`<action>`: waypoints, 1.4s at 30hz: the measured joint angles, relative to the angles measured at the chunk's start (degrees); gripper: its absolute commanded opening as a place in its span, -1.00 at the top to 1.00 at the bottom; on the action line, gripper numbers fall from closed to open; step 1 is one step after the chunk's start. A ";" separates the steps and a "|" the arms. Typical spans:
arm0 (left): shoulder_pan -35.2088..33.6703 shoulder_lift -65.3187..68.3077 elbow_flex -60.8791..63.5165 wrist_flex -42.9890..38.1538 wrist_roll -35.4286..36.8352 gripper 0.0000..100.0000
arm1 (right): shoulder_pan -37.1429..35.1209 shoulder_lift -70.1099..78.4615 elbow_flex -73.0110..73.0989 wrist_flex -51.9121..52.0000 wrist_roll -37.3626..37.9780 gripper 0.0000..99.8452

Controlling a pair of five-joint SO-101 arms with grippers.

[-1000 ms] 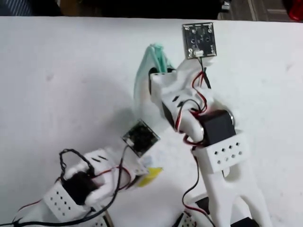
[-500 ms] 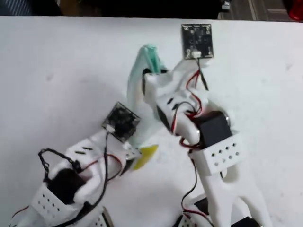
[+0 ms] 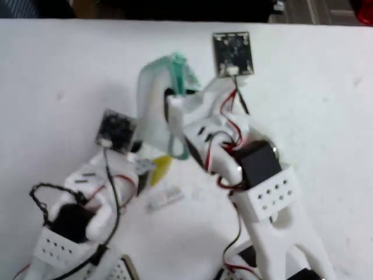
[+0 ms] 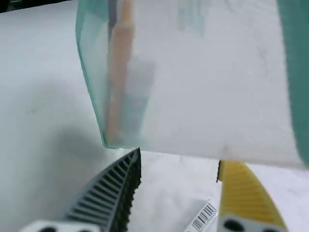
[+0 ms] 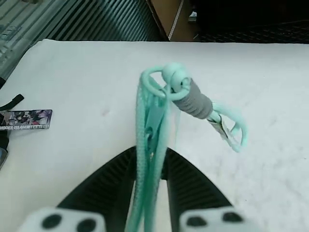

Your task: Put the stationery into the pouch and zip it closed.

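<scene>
Left end effector [image 4: 179,162]: nearest to me, low over the tabletop [image 3: 64,70]. Its grey finger and yellow finger stand apart with nothing gripped between them. From the high view I place it [image 3: 152,167] just below the hanging pouch.
Barcoded piece [image 3: 166,197]: a small white piece with a barcode label [image 4: 205,217], lying flat on the tabletop just beside the left end effector's tips and outside the pouch. I cannot tell what it is.
Pouch [image 4: 207,82]: translucent white with teal edging, held up off the tabletop and tilted. Its lower edge hangs just above the left end effector's parted fingers. From above it [image 3: 152,105] sits between the two arms.
Orange stick [image 4: 119,72]: a pen or pencil, I cannot tell which. It is already inside the pouch and runs along one side seam.
Right end effector [image 5: 150,152]: its black fingers are clamped together on the pouch's teal zip edge [image 5: 147,121] and carry the pouch. In the high view it [image 3: 175,104] grips the top of the pouch.
Pull cord [image 5: 193,99]: a teal loop with a grey sleeve, at the far end of the zip edge, beyond the right end effector's fingers.
Printed card [image 5: 24,118]: flat on the tabletop, well apart from the pouch.
</scene>
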 measured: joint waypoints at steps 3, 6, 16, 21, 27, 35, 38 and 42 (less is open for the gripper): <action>-2.02 0.00 0.00 0.35 0.00 0.47 | 0.00 1.93 -0.79 0.00 -0.09 0.96; -4.04 0.09 0.00 1.76 0.00 0.47 | 0.00 5.98 -1.76 -0.09 -0.09 0.96; -6.59 -19.87 0.44 8.97 0.00 0.46 | 0.00 24.44 -22.59 9.93 -4.31 0.96; -6.59 -31.03 3.43 9.85 -0.53 0.46 | 0.00 36.48 -39.30 16.88 -6.68 0.96; -4.92 -30.95 9.93 7.30 -0.53 0.46 | -0.62 50.46 -60.40 26.90 -7.47 0.96; -3.69 -30.51 18.81 -6.77 -0.53 0.47 | -4.57 56.44 -72.09 32.09 -7.47 0.97; -3.78 -30.24 21.80 -11.08 -0.53 0.51 | -5.80 56.62 -72.26 32.09 -7.47 0.97; -5.36 -30.33 22.42 -12.84 -0.53 0.56 | -5.89 56.79 -72.35 32.09 -7.47 0.97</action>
